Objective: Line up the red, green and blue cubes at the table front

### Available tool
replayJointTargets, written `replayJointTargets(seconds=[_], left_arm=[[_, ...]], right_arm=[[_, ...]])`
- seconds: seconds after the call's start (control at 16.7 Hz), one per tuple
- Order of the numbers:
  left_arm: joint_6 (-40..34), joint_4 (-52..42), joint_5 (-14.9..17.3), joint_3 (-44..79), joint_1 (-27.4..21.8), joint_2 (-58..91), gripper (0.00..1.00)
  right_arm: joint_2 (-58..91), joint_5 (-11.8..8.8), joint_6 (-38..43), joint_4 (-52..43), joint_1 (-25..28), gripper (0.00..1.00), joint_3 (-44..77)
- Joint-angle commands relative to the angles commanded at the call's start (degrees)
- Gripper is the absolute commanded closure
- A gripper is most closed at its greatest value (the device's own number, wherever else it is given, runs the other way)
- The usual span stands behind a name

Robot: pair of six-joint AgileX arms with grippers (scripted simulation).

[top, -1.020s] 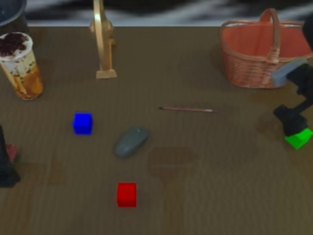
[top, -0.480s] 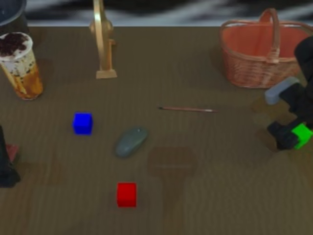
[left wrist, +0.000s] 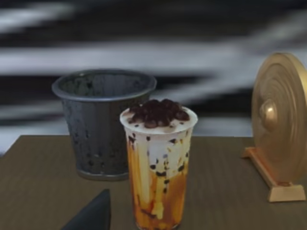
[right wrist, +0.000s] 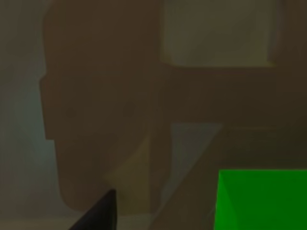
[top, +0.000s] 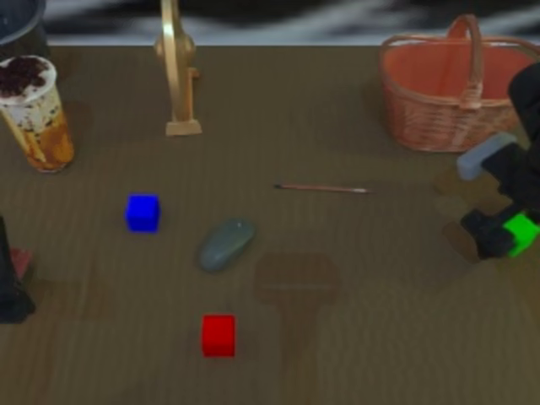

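Wrist view: green cube (right wrist: 261, 199) alone; top view: right gripper (top: 504, 236) clamping it.

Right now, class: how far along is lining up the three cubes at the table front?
Done: nothing is lined up yet. In hand: the right hand is at the green cube, at the table's right edge. Left: the red cube sits alone near the front, the blue cube farther back. The left hand is parked at the left edge.

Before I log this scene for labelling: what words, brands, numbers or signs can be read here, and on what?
None: no readable text in any view.
The drink cup, dark bin, gold disc, basket and the cubes, red, green, blue, bear no lettering.
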Motion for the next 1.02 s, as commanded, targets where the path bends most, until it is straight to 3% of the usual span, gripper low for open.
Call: replayJointTargets(seconds=[0.42, 0.9, 1.02], left_arm=[[0.0, 0.0, 0.0, 0.0, 0.0, 0.0, 0.0], [0.0, 0.0, 0.0, 0.0, 0.0, 0.0, 0.0], [0.0, 0.0, 0.0, 0.0, 0.0, 0.0, 0.0]], right_arm=[[0.0, 0.0, 0.0, 0.0, 0.0, 0.98, 0.0], [0.0, 0.0, 0.0, 0.0, 0.0, 1.0, 0.0], [-2.69, -0.95, 0.79, -1.76, 0.13, 1.0, 0.66]])
